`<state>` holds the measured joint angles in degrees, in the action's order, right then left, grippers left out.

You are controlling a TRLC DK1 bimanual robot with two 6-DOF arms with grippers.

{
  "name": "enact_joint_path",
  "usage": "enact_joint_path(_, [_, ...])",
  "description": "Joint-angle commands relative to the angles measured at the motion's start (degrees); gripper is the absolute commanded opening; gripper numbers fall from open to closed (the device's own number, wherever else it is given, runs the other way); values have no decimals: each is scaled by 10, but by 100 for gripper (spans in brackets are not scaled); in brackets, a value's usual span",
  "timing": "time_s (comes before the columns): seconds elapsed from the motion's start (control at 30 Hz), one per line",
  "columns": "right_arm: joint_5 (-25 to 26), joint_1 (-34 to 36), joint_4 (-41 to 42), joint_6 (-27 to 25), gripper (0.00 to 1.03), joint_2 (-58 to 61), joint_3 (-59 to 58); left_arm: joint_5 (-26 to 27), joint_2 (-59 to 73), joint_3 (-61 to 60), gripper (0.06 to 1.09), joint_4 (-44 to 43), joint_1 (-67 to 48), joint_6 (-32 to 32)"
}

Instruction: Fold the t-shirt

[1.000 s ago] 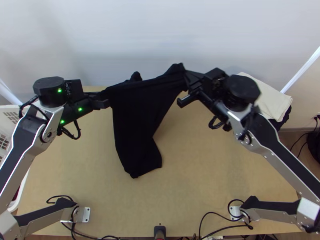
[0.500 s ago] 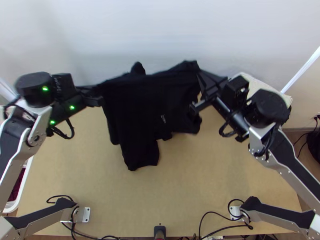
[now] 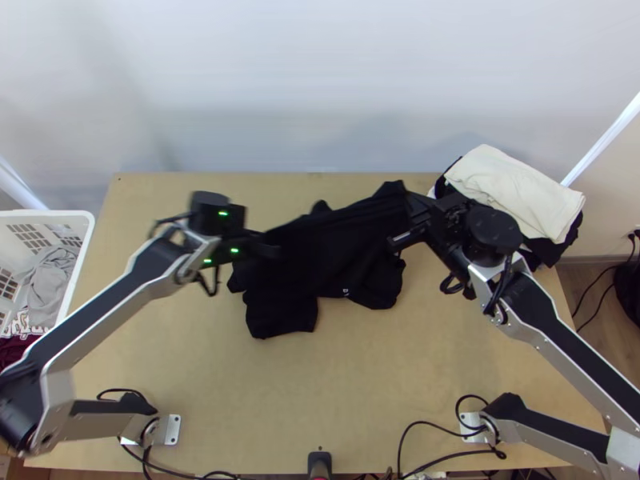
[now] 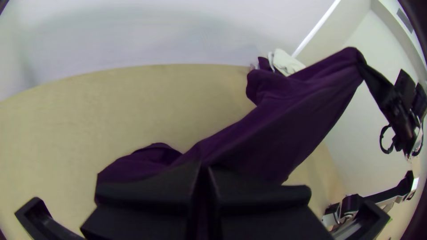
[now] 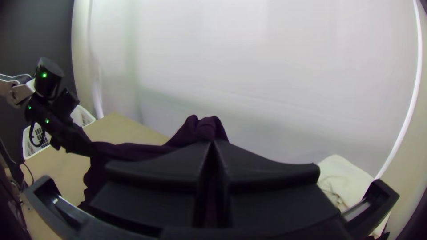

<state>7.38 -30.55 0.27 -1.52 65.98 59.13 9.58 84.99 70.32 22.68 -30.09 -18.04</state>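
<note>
Left gripper [image 4: 204, 171] has its fingers pressed together on one end of the black t-shirt [image 3: 320, 256], a little left of the middle of the wooden table [image 3: 184, 336]; I can't tell whether that is a shoulder or a hem. Off the table's left side sits a rigid white plastic basket [image 3: 86, 232], its walls pierced with slots, holding limp grey cloth [image 3: 50, 276].

Between my two grippers, the shirt's upper edge runs fairly straight, while its lower part hangs down to the tabletop in uneven lobes, rumpled rather than flat. I judge it light and very soft, a matte knit that should grip well between the pads, tolerate a firm pull and keep no shape unsupported. Widely spaced corners are the places to hold; a pinch nearer the middle would let the ends sag and crease under.

On the right, the right gripper [image 5: 212, 144] is clenched on the other upper end, where the fabric gathers into a soft peak. Beyond it, at the table's far right corner, a cream cloth [image 3: 512, 188], smooth and loosely rectangular, lies on dark fabric [image 3: 570, 238] with rounded, bulky folds.
</note>
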Motion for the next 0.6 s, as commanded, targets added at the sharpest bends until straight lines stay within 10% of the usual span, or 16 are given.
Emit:
enact_joint_path(0.0, [36, 35, 31, 9, 3, -40, -8, -25, 67, 18, 10, 7, -30, -15])
enact_joint_path(0.57, [33, 158, 124, 6, 3, -12, -149, -26, 318, 231, 13, -12, -119, -35])
